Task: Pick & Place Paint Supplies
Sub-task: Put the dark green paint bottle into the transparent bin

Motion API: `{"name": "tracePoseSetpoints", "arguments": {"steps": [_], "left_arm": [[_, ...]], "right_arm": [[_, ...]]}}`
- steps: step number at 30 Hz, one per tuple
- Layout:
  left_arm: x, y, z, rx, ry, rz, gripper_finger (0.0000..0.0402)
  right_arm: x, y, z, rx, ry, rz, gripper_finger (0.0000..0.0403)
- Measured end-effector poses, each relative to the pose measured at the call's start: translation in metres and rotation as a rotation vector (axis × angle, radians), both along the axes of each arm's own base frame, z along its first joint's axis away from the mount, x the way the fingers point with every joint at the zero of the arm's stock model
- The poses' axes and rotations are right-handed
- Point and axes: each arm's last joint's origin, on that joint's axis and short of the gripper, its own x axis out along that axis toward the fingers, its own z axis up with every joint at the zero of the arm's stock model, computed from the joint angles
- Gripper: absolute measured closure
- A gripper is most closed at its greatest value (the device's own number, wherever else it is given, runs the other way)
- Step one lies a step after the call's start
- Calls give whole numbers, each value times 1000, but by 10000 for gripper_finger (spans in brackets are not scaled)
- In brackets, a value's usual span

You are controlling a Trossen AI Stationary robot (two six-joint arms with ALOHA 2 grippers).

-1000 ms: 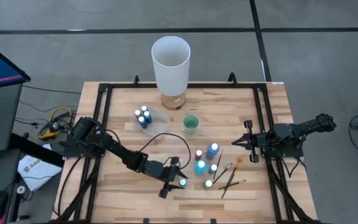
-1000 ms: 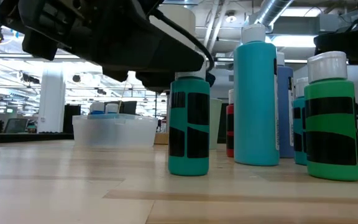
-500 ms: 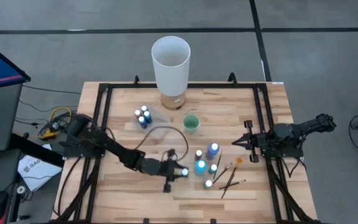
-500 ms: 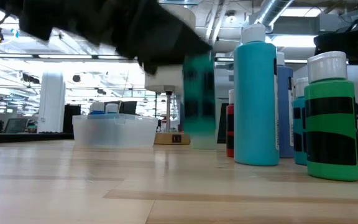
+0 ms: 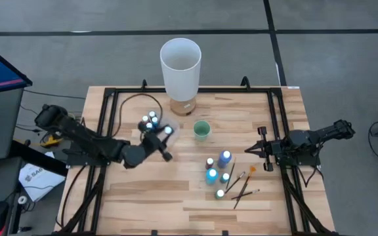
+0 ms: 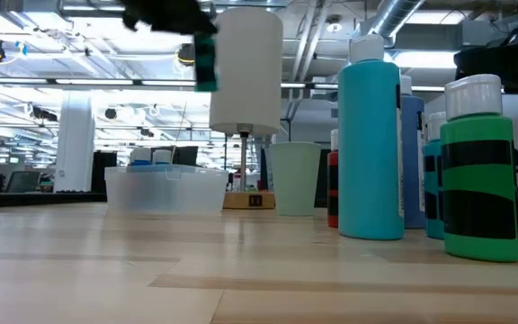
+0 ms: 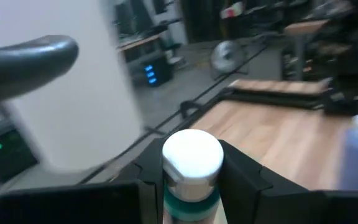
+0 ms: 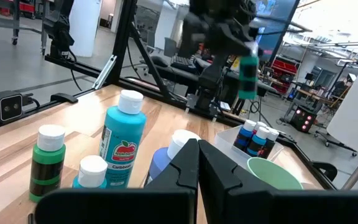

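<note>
My left gripper (image 5: 165, 136) is shut on a teal, white-capped paint bottle (image 6: 205, 59) and holds it high above the table, next to the clear tub (image 5: 155, 122) with several blue bottles. Several more bottles (image 5: 216, 169) stand right of centre on their bases, and thin dark brushes (image 5: 243, 185) lie flat beside them. My right gripper (image 5: 249, 150) waits shut at the right edge, pointing at this group. My left gripper pinches the teal bottle by its white cap (image 7: 189, 198) between its two fingers (image 7: 241, 182). The fingers reach in level from the table's left side. The bottle stands upright in the hold, cap up, lifted clear of the table.
A tall white cylinder (image 5: 180, 64) stands at the far edge on a small wooden block. A small green cup (image 5: 202, 130) sits between the tub and the bottle group. A black frame (image 5: 107, 118) runs around the table top.
My left gripper has taken the teal bottle off the table near the front centre. It has risen and gone toward the far left, to the clear tub, staying about level while swinging round sideways. The bottle is now lifted clear and upright.
</note>
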Motion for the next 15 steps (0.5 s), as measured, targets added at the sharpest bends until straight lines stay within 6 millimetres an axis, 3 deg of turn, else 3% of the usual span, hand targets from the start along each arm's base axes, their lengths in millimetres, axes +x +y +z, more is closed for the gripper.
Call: {"name": "tracePoseSetpoints", "arguments": {"steps": [9,15], "left_arm": [[-34,44,-75,-105,11,159,315],[-50,50,-100,-137,14,176,315]], "right_arm": [[0,0,0,0,0,0,403],[0,0,0,0,0,0,403]]}}
